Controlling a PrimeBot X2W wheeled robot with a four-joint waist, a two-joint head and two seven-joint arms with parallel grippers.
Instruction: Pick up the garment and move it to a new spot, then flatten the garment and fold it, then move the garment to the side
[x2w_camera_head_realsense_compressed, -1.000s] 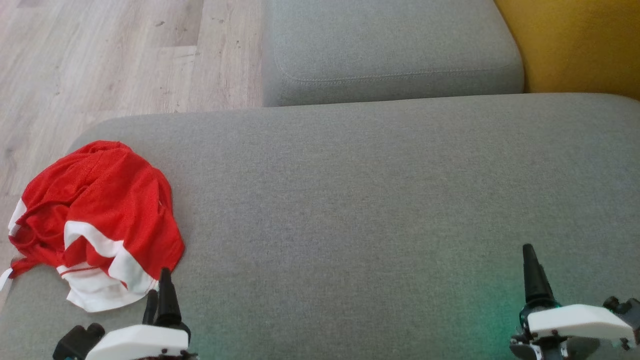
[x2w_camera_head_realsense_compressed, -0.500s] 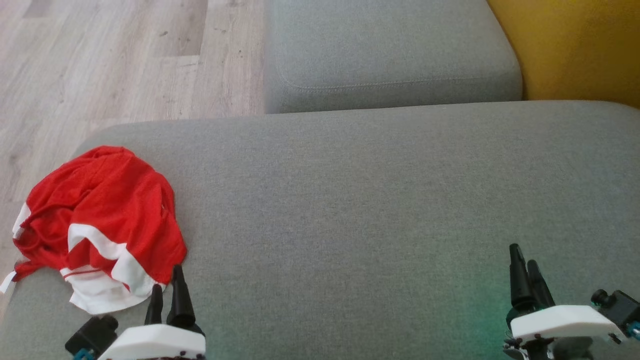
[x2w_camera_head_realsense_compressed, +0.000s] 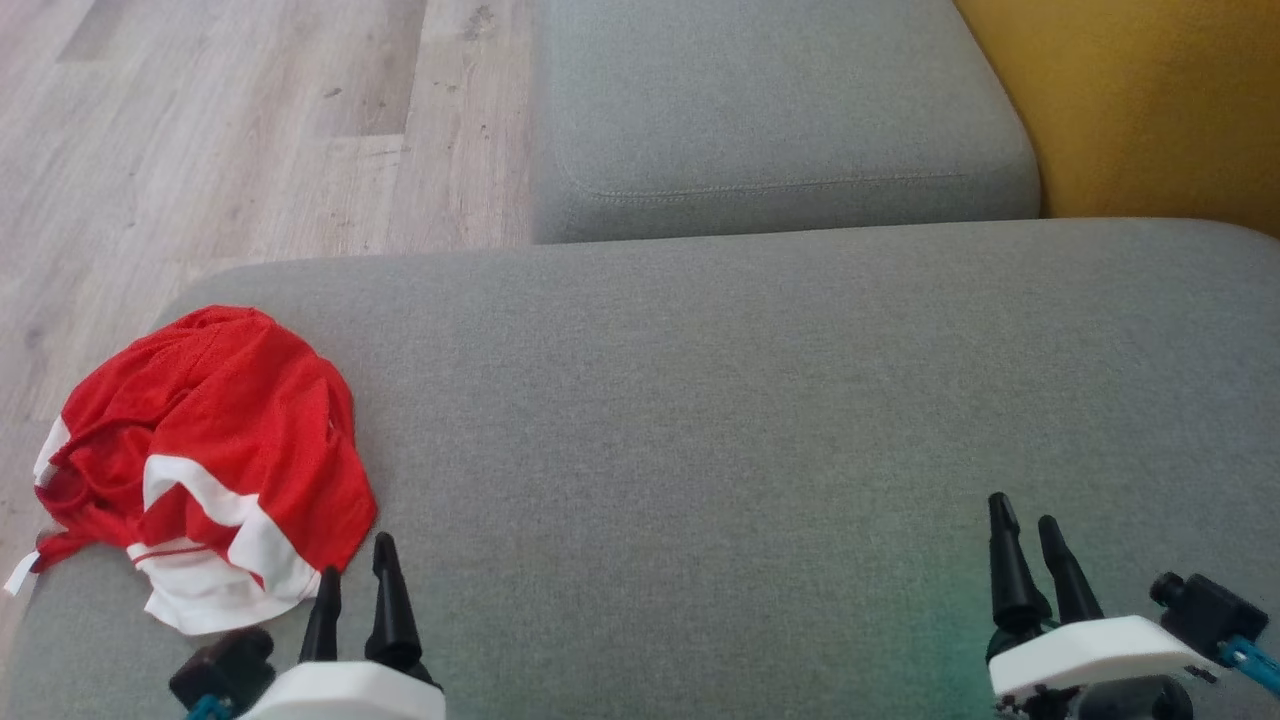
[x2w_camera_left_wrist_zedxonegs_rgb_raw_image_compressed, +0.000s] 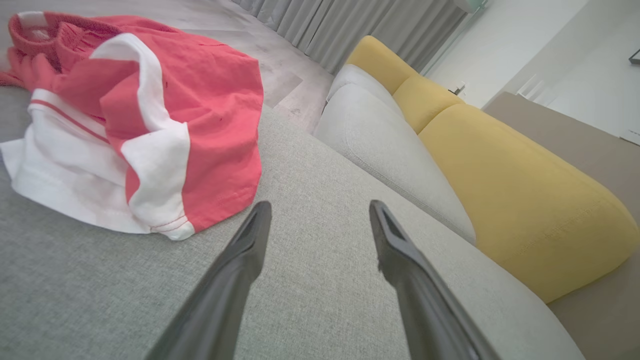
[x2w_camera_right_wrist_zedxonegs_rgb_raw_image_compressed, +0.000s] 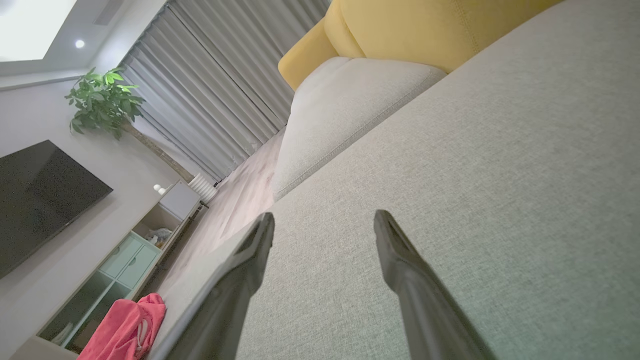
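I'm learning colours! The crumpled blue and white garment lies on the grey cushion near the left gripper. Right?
No: the head view shows the garment is red and white, not blue. It does lie crumpled on the grey cushion near the left gripper.

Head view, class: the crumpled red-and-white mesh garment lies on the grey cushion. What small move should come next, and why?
Probably ease the left gripper forward-left onto the crumpled red-and-white mesh garment: its jaws stand open and empty beside the near hem, whereas the right gripper sits far across the grey fabric cushion.
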